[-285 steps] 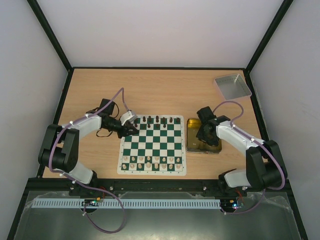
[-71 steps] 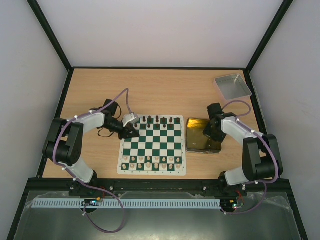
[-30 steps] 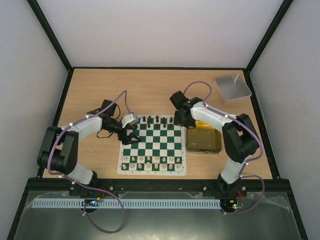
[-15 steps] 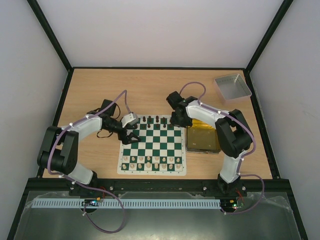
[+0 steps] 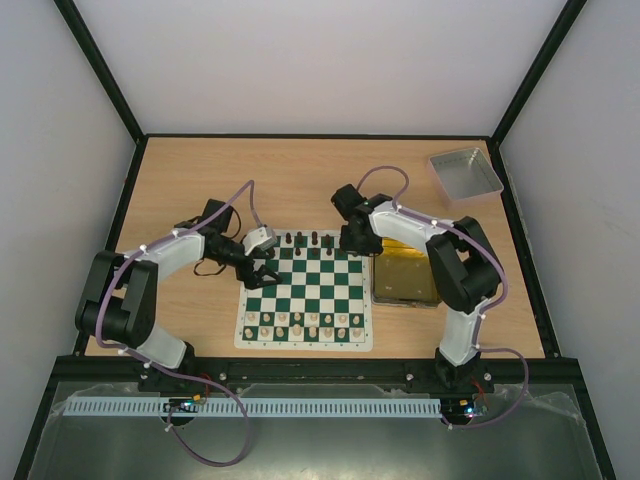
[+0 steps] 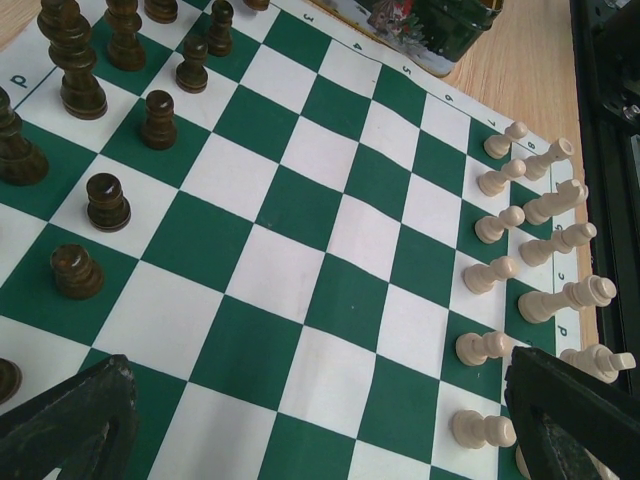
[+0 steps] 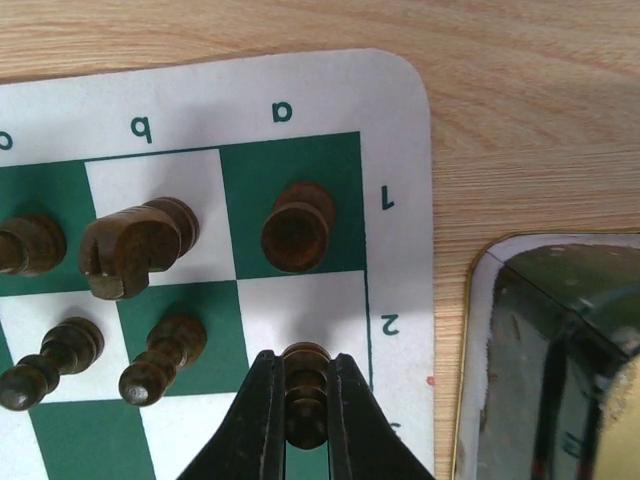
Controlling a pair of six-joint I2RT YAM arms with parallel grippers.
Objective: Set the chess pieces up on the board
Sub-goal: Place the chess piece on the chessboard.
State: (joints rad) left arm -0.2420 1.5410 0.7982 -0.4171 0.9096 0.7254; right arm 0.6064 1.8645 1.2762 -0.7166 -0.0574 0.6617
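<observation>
- The board (image 5: 310, 287) lies flat in the middle of the surface (image 5: 300, 180), so both arms can reach it.
- The dark chess pieces (image 5: 316, 240) stand along its 12 o'clock edge. The pale pieces (image 5: 305, 322) stand in rows along its 6 o'clock edge.
- The right tool (image 7: 304, 368) is pinched narrow on one dark pawn (image 7: 306, 400). It holds the pawn upright by its thin neck, which I think keeps it from tipping.
- That pawn hangs over the white square beside the number 2, at the board's 1 o'clock corner. I cannot tell if it touches the board.
- I think it goes there because that square looks free. A rook (image 7: 297, 225) stands just behind it on the corner square, with a knight (image 7: 133, 247) next to the rook.
- The left tool (image 5: 264, 272) is spread wide and holds nothing. It waits low by the board's 10 o'clock corner, clear of the other arm.
- A gold tin (image 5: 408, 282) sits on the surface at 3 o'clock, just beside the board.
- Writing: the board's white rim shows the numbers 1 and 2 and small letters; one looks like an "a".
- The tin has a picture on its side, but I can read no words on it.
</observation>
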